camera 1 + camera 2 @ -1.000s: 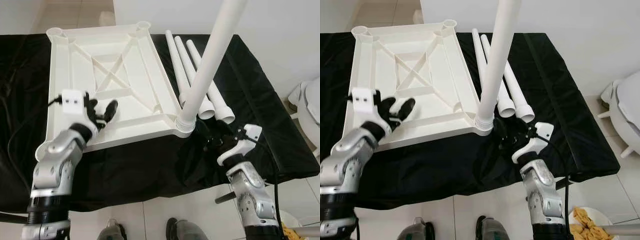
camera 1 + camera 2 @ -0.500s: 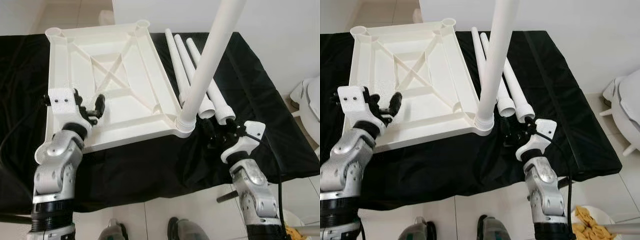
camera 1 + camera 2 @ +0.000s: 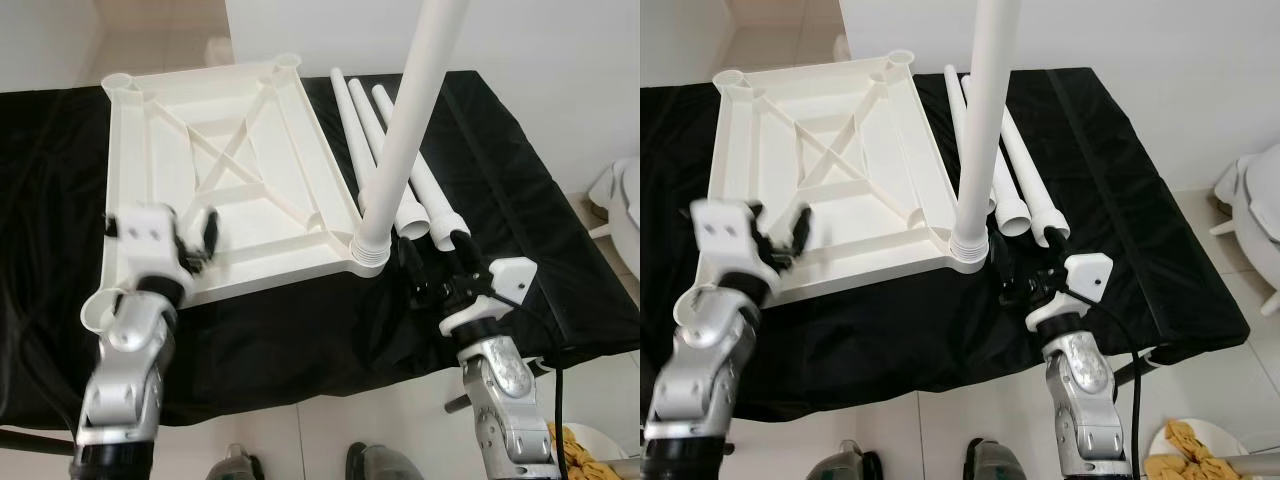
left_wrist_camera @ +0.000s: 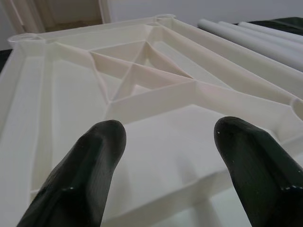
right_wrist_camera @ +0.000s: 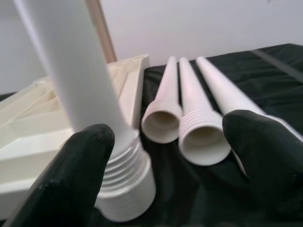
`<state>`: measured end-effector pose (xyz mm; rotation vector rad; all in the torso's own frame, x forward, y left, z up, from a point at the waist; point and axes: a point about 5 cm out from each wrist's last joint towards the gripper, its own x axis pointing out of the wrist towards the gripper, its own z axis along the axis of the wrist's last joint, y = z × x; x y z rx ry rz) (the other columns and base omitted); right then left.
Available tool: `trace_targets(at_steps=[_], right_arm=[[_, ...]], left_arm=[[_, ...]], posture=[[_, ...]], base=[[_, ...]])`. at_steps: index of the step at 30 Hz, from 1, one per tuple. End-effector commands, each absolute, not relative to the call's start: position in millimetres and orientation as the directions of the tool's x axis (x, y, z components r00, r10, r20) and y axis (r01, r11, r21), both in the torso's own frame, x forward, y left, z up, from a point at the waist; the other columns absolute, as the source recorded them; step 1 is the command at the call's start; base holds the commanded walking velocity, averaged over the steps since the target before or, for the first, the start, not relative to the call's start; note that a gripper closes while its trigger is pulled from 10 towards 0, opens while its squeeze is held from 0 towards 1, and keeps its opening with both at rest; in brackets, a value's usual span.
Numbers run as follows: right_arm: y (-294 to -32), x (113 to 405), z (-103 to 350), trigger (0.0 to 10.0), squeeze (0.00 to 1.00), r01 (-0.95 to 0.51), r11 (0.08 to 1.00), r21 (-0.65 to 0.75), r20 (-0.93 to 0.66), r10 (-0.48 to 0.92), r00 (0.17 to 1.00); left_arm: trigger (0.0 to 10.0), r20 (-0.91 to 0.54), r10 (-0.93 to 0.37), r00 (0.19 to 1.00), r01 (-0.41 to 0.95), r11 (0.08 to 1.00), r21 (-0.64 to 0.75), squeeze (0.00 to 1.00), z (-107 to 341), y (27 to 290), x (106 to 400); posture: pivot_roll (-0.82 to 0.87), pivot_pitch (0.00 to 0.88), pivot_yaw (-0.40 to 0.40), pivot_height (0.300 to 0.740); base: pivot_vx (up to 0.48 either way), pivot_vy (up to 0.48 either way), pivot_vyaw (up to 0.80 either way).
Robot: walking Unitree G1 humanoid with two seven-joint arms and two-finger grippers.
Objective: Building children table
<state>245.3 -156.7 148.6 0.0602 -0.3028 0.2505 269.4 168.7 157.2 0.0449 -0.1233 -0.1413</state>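
The white tabletop lies upside down on the black cloth, ribs facing up. One white leg stands upright in its near right corner socket. Three loose legs lie side by side to the right of it. My left gripper is open above the tabletop's near rim, and the ribbed underside shows between its fingers. My right gripper is open just in front of the upright leg's threaded base and the loose legs' open ends.
Empty corner sockets sit at the far left, far right and near left. The black-covered table ends near my body. A white fixture stands at the right. A bowl of yellow pieces is on the tiled floor.
My left wrist has turned and drawn back a little toward the near rim, fingers still open. The right gripper has edged toward the loose legs' ends. The view has shifted slightly.
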Motion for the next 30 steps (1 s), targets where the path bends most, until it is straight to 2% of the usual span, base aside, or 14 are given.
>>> trace_targets(at_steps=[1,4,10,13,23,30], right_arm=[[-155,244,144,10.0,0.0,-0.262,0.965,0.015,0.289,0.247,0.925],[-156,244,143,10.0,0.0,-0.268,0.963,0.038,0.287,0.247,0.926],[-164,253,135,10.0,0.0,-0.226,0.974,-0.012,0.256,0.222,0.941],[-166,258,134,10.0,0.0,-0.22,0.975,-0.023,0.248,0.219,0.944],[-164,273,135,10.0,0.0,-0.245,0.969,-0.039,0.253,0.247,0.935],[-159,276,134,10.0,0.0,-0.259,0.965,-0.044,0.259,0.261,0.93]], left_arm=[[10.0,0.137,-0.157,0.978,0.147,0.986,0.075,0.0,159,168,268],[10.0,0.14,-0.112,0.984,0.108,0.993,0.042,0.0,159,174,268],[10.0,0.163,0.019,0.986,-0.024,0.999,0.023,0.0,151,184,269],[10.0,0.111,0.003,0.994,-0.005,1.0,0.018,0.0,140,179,268],[10.0,0.162,-0.047,0.986,0.028,0.993,0.117,0.0,141,159,267],[10.0,0.177,-0.069,0.982,0.055,0.995,0.084,0.0,147,163,270]], posture=[[-0.04,0.091,0.058,0.74],[-0.02,0.084,0.041,0.74],[-0.01,0.041,-0.007,0.74],[-0.01,0.036,-0.01,0.74],[0.0,0.007,-0.018,0.74],[0.0,0.006,-0.002,0.74]], base=[[0.0,0.0,0.0],[0.0,0.0,0.0],[0.0,0.0,0.0],[0.0,0.0,0.0],[0.0,0.0,0.0],[0.0,0.0,0.0]])
